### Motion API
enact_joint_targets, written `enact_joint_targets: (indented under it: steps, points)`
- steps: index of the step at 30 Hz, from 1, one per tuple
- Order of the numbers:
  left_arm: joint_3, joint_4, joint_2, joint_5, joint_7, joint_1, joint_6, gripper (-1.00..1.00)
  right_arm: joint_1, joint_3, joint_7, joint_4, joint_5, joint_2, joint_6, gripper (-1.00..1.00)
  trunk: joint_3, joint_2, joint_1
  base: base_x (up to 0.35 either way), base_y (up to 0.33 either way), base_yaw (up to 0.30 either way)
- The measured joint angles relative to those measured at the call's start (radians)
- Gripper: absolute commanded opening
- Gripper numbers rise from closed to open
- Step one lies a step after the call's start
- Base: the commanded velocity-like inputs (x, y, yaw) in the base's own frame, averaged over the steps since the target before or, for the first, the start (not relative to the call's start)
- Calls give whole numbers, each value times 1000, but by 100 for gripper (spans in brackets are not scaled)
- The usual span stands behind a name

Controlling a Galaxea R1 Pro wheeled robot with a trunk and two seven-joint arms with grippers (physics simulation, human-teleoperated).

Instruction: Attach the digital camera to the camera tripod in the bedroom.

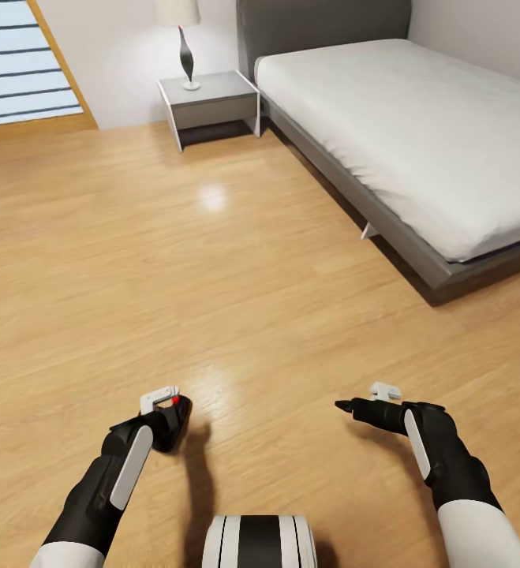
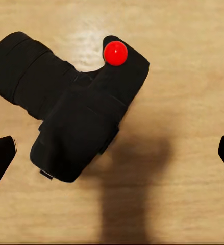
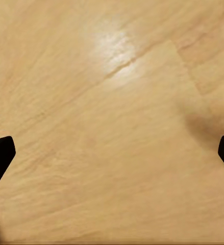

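Note:
The digital camera [image 2: 81, 117], black with a red dot, lies under my left gripper [image 2: 112, 153], lens toward one side, with wood floor behind it. The two black fingertips [image 2: 0, 153] stand far apart on either side of the camera and touch nothing, so the gripper is open. In the head view the camera [image 1: 174, 426] sits right at my left gripper [image 1: 167, 409], low at the left. My right gripper [image 1: 345, 406] is open over bare floor, with nothing between its fingers [image 3: 0, 153]. The camera tripod is out of view.
This is the bedroom: a grey-framed bed [image 1: 417, 252] with a white mattress fills the right. A grey nightstand [image 1: 208, 99] with a lamp stands at the back. A wooden-framed slatted panel [image 1: 23, 63] is at the far left. Light wood floor [image 1: 173, 260] spreads ahead.

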Motion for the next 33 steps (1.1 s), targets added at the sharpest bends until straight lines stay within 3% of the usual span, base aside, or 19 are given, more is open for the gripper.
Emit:
enact_joint_targets:
  steps: [13,15,20,33]
  points:
    - [0,18,9,-4,4,0,-7,100,0,0,0,4,1,0,-6,100,0,0,0,-6,0,0]
    - [4,98,25,-8,-5,0,-17,100,0,1,-1,8,2,1,-8,100,0,0,0,0,0,0]
    - [4,171,66,-7,-11,0,-69,100,0,2,0,9,0,1,-10,100,0,0,0,0,0,0]
    - [0,217,77,-8,-12,0,-123,100,0,3,-2,12,3,1,-10,100,0,0,0,0,0,0]
